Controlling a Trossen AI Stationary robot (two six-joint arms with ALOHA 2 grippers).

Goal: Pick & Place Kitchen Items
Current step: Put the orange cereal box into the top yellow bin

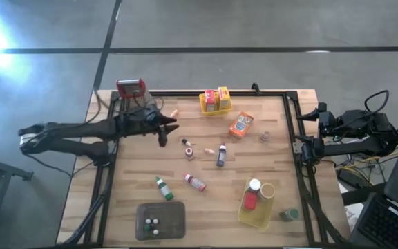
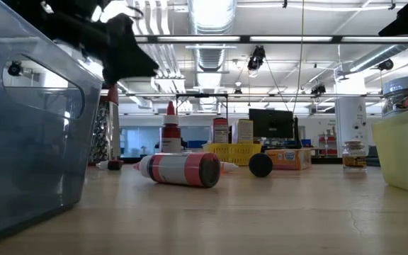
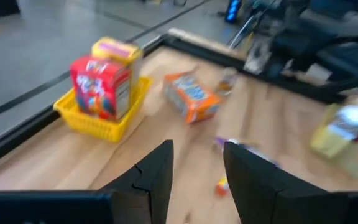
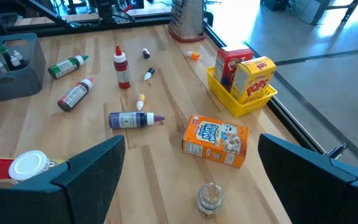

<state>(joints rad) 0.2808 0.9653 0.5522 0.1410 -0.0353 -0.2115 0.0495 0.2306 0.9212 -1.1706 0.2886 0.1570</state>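
Kitchen items lie scattered on the wooden table: an orange box [image 1: 241,125], a purple-capped bottle [image 1: 221,155], a red-topped small bottle [image 1: 188,149], a green-capped bottle [image 1: 163,187], a red-and-white bottle [image 1: 195,182] on its side and a little jar [image 1: 264,137]. My left gripper [image 1: 166,131] hangs above the table's far left part, open by a narrow gap [image 3: 197,180], with nothing between its fingers. My right gripper [image 1: 302,146] waits at the right edge, wide open [image 4: 188,180] and touching nothing.
A yellow basket [image 1: 215,101] with a red and a yellow box stands at the far edge. Another yellow basket [image 1: 257,205] at the near right holds a white-lidded jar and a red block. A grey tray [image 1: 160,219] holds tiny bottles. A grater [image 1: 130,88] stands far left.
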